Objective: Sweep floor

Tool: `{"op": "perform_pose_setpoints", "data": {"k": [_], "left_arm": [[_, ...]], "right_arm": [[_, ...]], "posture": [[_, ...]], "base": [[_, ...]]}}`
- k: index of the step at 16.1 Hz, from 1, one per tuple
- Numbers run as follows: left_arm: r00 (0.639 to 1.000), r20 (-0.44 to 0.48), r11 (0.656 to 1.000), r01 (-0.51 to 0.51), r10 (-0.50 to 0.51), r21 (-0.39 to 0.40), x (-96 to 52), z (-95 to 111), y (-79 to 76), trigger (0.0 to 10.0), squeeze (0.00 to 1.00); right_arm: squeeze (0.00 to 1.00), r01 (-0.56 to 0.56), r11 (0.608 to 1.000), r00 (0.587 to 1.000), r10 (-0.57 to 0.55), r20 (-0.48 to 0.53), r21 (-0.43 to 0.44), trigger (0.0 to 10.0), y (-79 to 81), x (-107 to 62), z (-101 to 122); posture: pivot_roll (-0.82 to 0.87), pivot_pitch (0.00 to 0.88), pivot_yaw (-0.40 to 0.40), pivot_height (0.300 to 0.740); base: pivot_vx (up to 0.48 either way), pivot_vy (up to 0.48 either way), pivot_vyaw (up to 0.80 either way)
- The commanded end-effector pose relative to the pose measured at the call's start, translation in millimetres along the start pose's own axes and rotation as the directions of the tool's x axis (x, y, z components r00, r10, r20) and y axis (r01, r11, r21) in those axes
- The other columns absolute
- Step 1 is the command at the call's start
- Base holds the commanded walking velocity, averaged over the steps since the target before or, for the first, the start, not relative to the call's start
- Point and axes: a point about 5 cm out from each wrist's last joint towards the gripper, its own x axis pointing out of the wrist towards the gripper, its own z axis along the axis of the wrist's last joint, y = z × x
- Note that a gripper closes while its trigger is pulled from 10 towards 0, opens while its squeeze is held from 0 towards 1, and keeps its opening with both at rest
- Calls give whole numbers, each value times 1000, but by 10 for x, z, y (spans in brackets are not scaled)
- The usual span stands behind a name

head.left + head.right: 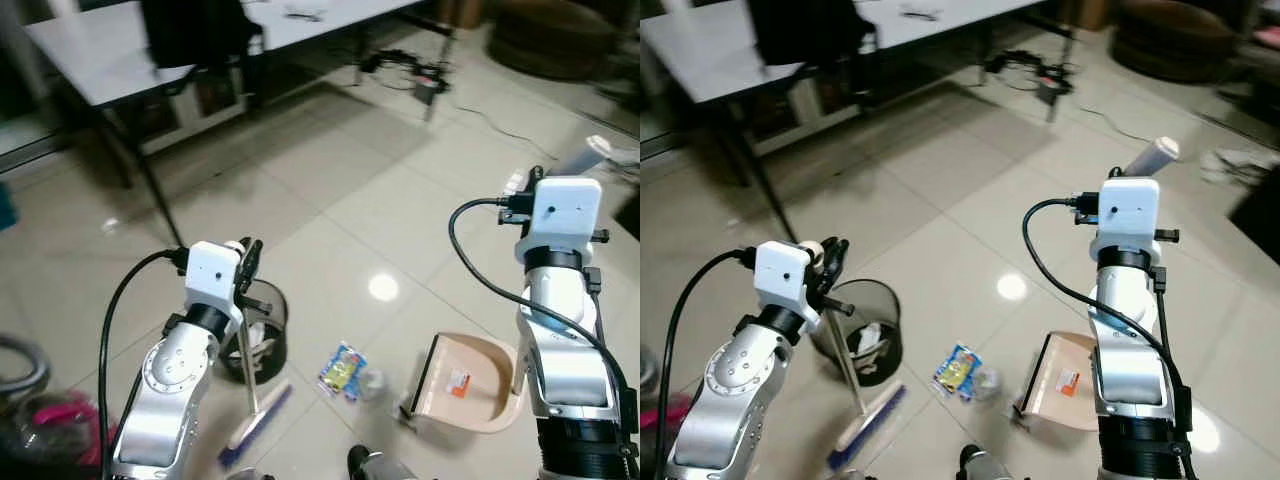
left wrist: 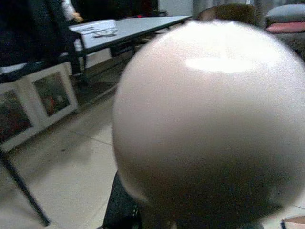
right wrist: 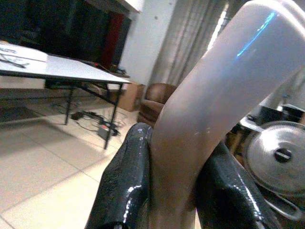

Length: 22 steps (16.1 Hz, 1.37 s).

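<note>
— How are the two grippers now, and what do they hold?

— The right gripper (image 3: 174,186) is closed on the dustpan handle (image 3: 214,95); in the right wrist view the two black fingers (image 3: 125,183) press the pale handle from both sides. The left gripper (image 1: 830,262) is closed on the top of the broom stick (image 1: 845,365); its rounded end (image 2: 209,119) is so near the left wrist camera that the fingers are hardly seen there.

— And the arms?

— Both are bent and raised in front of the body. The left arm is above the black trash bin (image 1: 862,330), the right arm above the dustpan (image 1: 470,385).

— Where are the things for sweeping?

— The broom head (image 1: 258,425) rests on the tiled floor (image 1: 330,190) just beside the bin. A colourful wrapper (image 1: 342,370) lies on the floor between the broom head and the dustpan, near both. The dustpan sits flat on the floor, open side toward the wrapper.

— Anything hard to see?

— The lower handle is hidden behind the right arm. The table (image 1: 90,50) at the back is cut off by the edge.
</note>
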Motion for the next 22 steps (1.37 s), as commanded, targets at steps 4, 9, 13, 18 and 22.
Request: {"op": "perform_pose_setpoints", "data": {"k": [4, 9, 13, 18, 22], "left_arm": [[1000, -8, 999, 20, -20, -48, 21, 38, -24, 10000, 0], [1000, -4, 998, 21, -21, -63, 50, 73, -5, 10000, 0], [992, 108, 998, -61, 62, -18, 168, 257, 58, 10000, 0], [981, 176, 997, -76, 81, -32, 261, 412, 21, 10000, 0], [981, 170, 995, -93, 96, -21, 283, 377, 20, 10000, 0]], "right_arm": [[0, 22, 999, 999, -21, -50, 23, 10000, -14, -64, -33], [0, 24, 997, 995, -17, -103, 71, 10000, 25, -117, -86], [0, 32, 997, 994, -23, -108, 76, 10000, 26, -134, -67], [0, 42, 993, 990, -27, -135, 109, 10000, 35, -138, -95], [0, 23, 993, 992, -9, -124, 117, 10000, 89, -118, -93]], "posture": [[-13, 51, 32, 740], [-18, 56, 38, 740], [-28, 65, 40, 740], [-30, 77, 46, 740], [-30, 81, 48, 740]], "base": [[0, 0, -800], [0, 0, -800], [0, 0, -800], [60, 0, -800], [337, 0, -200]]}}
